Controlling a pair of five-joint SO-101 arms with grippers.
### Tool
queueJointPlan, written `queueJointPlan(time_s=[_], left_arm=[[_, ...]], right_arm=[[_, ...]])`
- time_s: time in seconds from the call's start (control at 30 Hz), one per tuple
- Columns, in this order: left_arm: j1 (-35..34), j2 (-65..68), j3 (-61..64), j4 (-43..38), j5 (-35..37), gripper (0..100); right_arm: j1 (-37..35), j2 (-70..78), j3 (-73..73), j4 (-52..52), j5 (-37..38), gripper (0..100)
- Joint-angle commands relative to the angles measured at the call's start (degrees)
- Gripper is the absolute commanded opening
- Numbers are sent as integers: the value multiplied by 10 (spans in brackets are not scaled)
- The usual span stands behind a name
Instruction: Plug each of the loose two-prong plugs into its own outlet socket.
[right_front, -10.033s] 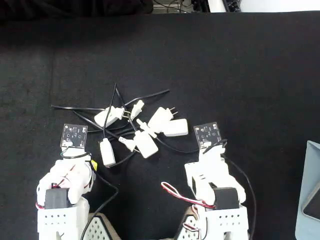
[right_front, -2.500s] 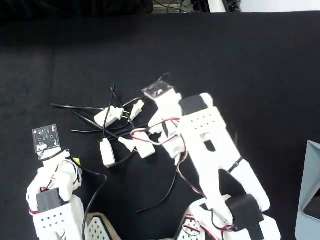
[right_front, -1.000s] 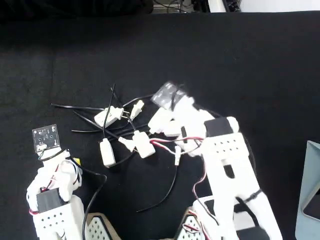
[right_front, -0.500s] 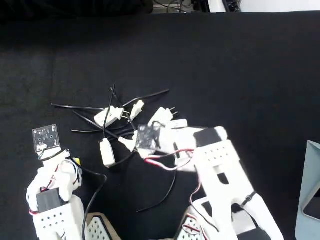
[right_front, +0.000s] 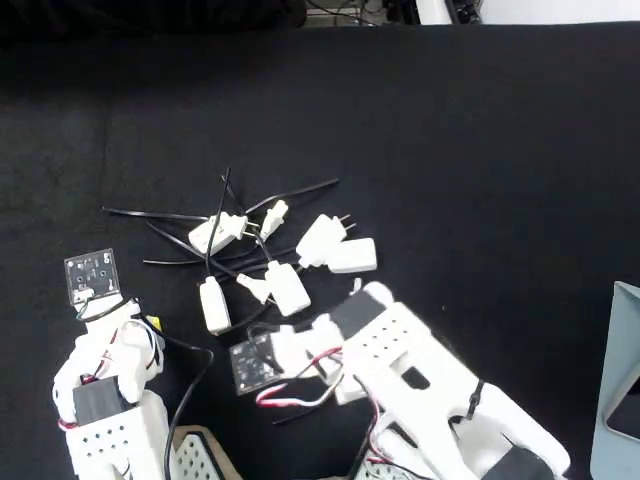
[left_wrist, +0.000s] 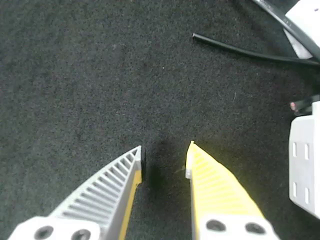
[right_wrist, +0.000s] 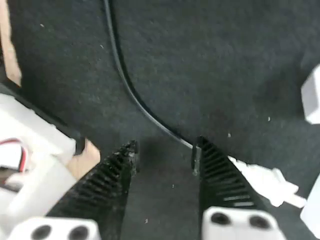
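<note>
Several white two-prong plugs and socket blocks lie tangled with black cables mid-table: a plug (right_front: 322, 238), a block (right_front: 350, 257), another block (right_front: 290, 288) and a plug (right_front: 218, 232). My right gripper (right_front: 252, 364) is low at the front, left of its base. Its black fingers (right_wrist: 165, 145) stand open over a black cable (right_wrist: 125, 85), and a small white plug (right_wrist: 265, 182) lies just beside them. My left gripper (right_front: 137, 321) sits at the front left, open (left_wrist: 165, 150) over bare cloth. A white slotted block (left_wrist: 305, 165) lies beside its yellow finger.
A black cloth (right_front: 480, 150) covers the table. A grey bin (right_front: 620, 390) stands at the right edge. A loose black cable (left_wrist: 240, 52) crosses ahead of the left gripper. The right arm's white base (right_wrist: 25, 165) is close to the right gripper.
The right arm has pulled back from the plug pile and swung toward the front left, ending low near the left arm. The left arm has shifted a little to the left.
</note>
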Motion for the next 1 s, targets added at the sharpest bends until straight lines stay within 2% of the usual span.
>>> queueJointPlan(time_s=[0.0,0.1,0.47,0.53,0.63,0.67,0.87,0.97], left_arm=[[-6,-1,10,-12,4,152],[-6,-1,10,-12,4,152],[-6,-1,10,-12,4,152],[-6,-1,10,-12,4,152],[-6,-1,10,-12,4,152],[-6,-1,10,-12,4,152],[-6,-1,10,-12,4,152],[-6,-1,10,-12,4,152]], right_arm=[[-33,0,26,-61,-30,183],[-51,0,65,-110,-30,181],[-57,1,112,-125,-28,179],[-57,1,124,-140,-28,145],[-57,1,148,-175,-28,21],[-55,1,153,-180,-29,8],[-52,0,149,-178,-31,11],[-18,-3,118,-149,-31,11]])
